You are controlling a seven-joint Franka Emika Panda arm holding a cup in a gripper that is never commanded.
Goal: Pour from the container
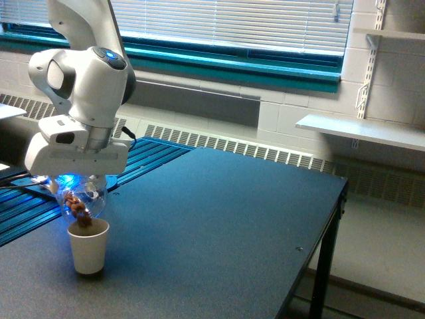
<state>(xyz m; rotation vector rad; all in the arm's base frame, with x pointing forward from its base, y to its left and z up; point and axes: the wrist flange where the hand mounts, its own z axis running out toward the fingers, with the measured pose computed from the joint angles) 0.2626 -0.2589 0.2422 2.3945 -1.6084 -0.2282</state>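
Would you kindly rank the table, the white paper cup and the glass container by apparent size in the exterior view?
1. Table, by far the largest.
2. White paper cup and glass container: they look alike; I won't rank them.

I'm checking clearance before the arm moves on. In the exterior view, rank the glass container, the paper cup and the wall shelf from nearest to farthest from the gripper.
1. glass container: held in the gripper, hanging just beneath it.
2. paper cup: on the table, directly below the container.
3. wall shelf: far off at the exterior view's right, on the wall.

One exterior view looks across the table (232,219) toward the window (226,26).
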